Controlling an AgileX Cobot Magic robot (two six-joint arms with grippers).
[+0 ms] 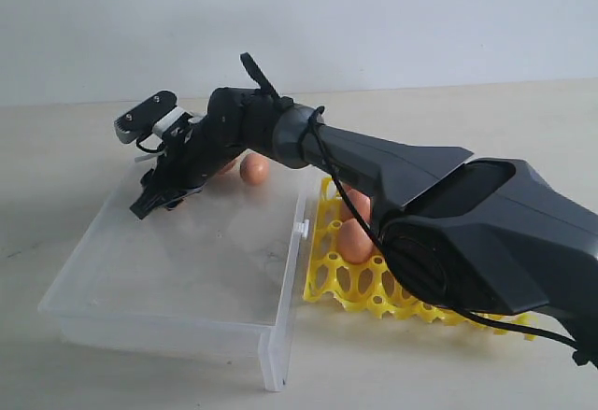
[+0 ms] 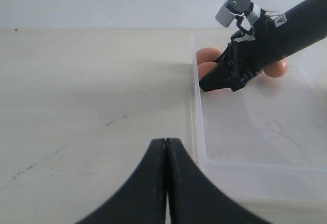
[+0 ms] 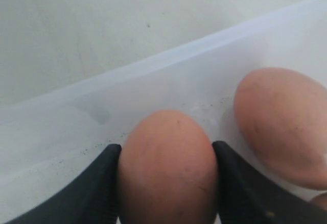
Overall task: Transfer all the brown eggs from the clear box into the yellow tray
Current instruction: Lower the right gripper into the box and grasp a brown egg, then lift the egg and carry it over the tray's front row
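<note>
Nearest, the left pincer (image 2: pixel 165 145) hangs shut and empty over the bare surface (image 2: pixel 76 106), to the left of the clear box (image 1: pixel 159 321) and well apart from the eggs.

The near part of the clear box holds nothing. To its right sits the yellow tray (image 1: pixel 336 284), just beside the box. The tray's near cups that show are unfilled.

Farther back in the tray, two brown eggs sit in cups, one (image 1: pixel 355 241) in front of the other (image 1: pixel 358 203). The right arm lies across the rest of the tray, so any eggs under it cannot be counted.

At the far end of the box I count three brown eggs left. Two are in the far left corner (image 2: pixel 207 55) (image 2: pixel 203 71), and one is farther right along the far side (image 2: pixel 276 69).

The right pincer (image 1: pixel 154 206) reaches across into that far left corner. It is set fairly wide around one brown egg (image 3: pixel 166 163), with a finger against each flank. That egg is close to the box wall, and a neighbour egg (image 3: pixel 281 127) lies just beside it.

By my reckoning at least two eggs are placed and three remain. One of those three is gripped but not yet out of the box. The true tally in the tray is uncertain, so I cannot say how far along the whole job is. Count: one box, one tray, five eggs seen.
</note>
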